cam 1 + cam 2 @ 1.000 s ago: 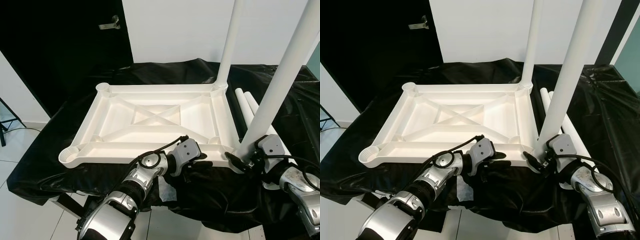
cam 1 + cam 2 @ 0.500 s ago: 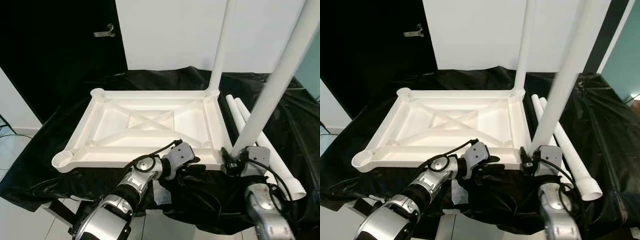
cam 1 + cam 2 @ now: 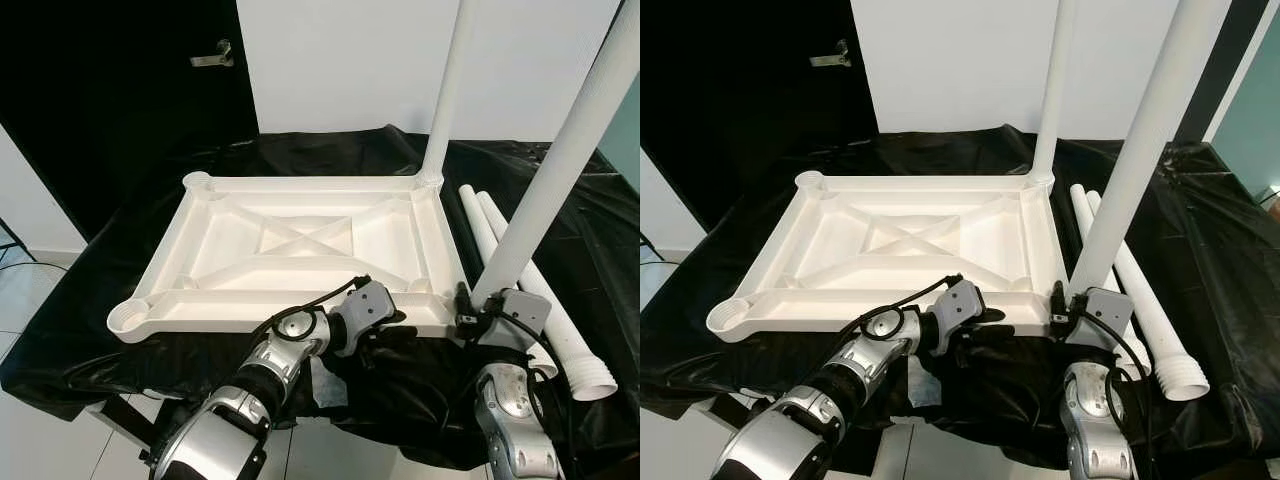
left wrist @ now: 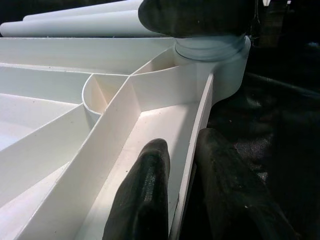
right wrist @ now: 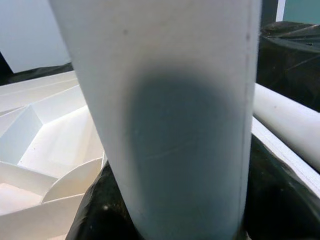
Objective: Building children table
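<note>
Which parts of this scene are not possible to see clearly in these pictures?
- Near leg: top cut off by the head views' edge.
- Its seat in the tabletop corner socket: hidden by the right gripper.
- Far leg: top cut off too.
- Loose legs: middles hidden behind the near leg.

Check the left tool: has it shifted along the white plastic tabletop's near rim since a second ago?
No. The left tool still clamps the white plastic tabletop's near rim, equally short of the near-right corner socket.
</note>
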`<state>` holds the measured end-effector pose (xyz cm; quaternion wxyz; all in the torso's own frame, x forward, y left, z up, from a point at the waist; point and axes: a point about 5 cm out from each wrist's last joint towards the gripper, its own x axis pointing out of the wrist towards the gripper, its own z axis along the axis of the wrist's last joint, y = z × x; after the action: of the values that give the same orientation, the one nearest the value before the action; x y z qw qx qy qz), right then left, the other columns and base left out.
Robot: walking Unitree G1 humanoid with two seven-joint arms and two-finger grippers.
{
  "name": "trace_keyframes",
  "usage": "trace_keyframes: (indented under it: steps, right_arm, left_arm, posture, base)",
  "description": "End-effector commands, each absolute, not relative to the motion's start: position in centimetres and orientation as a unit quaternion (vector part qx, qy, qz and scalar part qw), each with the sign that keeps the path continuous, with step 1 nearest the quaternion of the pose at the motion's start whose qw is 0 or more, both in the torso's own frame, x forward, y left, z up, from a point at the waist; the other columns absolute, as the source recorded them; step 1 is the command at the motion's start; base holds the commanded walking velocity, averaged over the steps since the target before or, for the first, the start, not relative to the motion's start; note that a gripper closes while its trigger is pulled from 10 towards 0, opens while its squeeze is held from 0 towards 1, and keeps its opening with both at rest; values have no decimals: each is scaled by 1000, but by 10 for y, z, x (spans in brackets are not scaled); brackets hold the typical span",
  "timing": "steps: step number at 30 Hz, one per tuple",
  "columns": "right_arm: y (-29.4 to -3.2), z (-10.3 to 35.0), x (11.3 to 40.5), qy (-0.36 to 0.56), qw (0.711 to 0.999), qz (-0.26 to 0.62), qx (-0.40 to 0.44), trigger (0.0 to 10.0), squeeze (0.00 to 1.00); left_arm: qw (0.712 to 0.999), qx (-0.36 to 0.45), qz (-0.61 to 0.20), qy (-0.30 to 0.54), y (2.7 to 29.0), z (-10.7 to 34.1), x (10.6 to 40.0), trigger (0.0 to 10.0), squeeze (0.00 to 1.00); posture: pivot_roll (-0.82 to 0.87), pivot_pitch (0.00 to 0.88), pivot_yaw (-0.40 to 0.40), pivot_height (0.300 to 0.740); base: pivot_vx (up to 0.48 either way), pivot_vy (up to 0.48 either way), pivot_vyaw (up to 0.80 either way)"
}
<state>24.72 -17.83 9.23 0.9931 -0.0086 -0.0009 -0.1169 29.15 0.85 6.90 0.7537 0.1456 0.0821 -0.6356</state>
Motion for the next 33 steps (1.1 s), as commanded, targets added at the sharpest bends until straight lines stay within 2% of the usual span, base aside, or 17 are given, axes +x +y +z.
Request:
trace_keyframes:
  steps: [1, 9, 10, 11, 13, 15, 18, 20, 23, 24, 26, 27, 33]
  right_arm:
    - [-179, 73, 244, 52, 991, -121, -17, 10000, 1000]
    - [-188, 77, 244, 46, 995, -85, -29, 10000, 1000]
    - [-190, 77, 243, 49, 996, -56, -45, 10000, 886]
    - [-194, 78, 243, 49, 996, -20, -72, 10000, 0]
    - [-197, 80, 242, 48, 994, 6, -93, 10000, 0]
    - [-205, 88, 243, 49, 985, 101, -133, 10000, 0]
    - [-206, 90, 242, 56, 978, 143, -144, 10000, 0]
    - [-213, 93, 238, 72, 960, 206, -173, 10000, 0]
    - [-219, 96, 237, 83, 951, 234, -183, 10000, 0]
    - [-220, 97, 236, 87, 947, 249, -184, 4863, 0]
    - [-221, 97, 235, 90, 944, 260, -184, 4863, 0]
    - [-221, 96, 232, 96, 938, 277, -183, 0, 0]
    - [-221, 91, 226, 122, 926, 313, -171, 0, 0]
  left_arm:
    - [716, 147, -653, 196, 21, 24, 264, 10000, 0]
    - [716, 146, -654, 195, 20, 25, 265, 10000, 0]
    - [715, 146, -655, 195, 20, 25, 265, 10000, 0]
    - [714, 148, -656, 195, 20, 25, 265, 10000, 0]
    - [713, 148, -657, 195, 20, 25, 265, 10000, 0]
    - [713, 150, -656, 195, 21, 27, 267, 10000, 0]
    - [713, 150, -656, 195, 21, 27, 267, 10000, 0]
    - [711, 153, -658, 195, 22, 27, 267, 10000, 0]
    - [710, 154, -658, 196, 22, 27, 268, 10000, 0]
    - [711, 155, -658, 196, 23, 27, 268, 10000, 0]
    - [711, 155, -657, 196, 23, 28, 269, 10000, 0]
    - [711, 156, -657, 196, 23, 28, 269, 10000, 0]
    - [712, 158, -655, 198, 26, 27, 269, 10000, 0]
  posture:
    - [-138, 0, 31, 740]
    - [-151, 0, 38, 740]
    - [-156, 0, 40, 740]
    - [-157, 0, 41, 740]
    - [-158, 0, 42, 740]
    - [-159, 0, 47, 740]
    - [-163, 0, 52, 740]
    - [-164, 0, 55, 740]
    - [-163, 0, 57, 740]
    - [-160, 0, 58, 740]
    - [-160, 0, 58, 740]
    - [-154, 0, 59, 740]
    - [-149, 0, 58, 740]
  base:
    - [0, 0, 0]
    - [0, 0, 0]
    - [0, 0, 0]
    - [0, 0, 0]
    - [0, 0, 0]
    - [0, 0, 0]
    - [0, 0, 0]
    - [0, 0, 0]
    - [0, 0, 0]
    - [0, 0, 0]
    - [0, 0, 0]
    - [0, 0, 0]
    - [0, 0, 0]
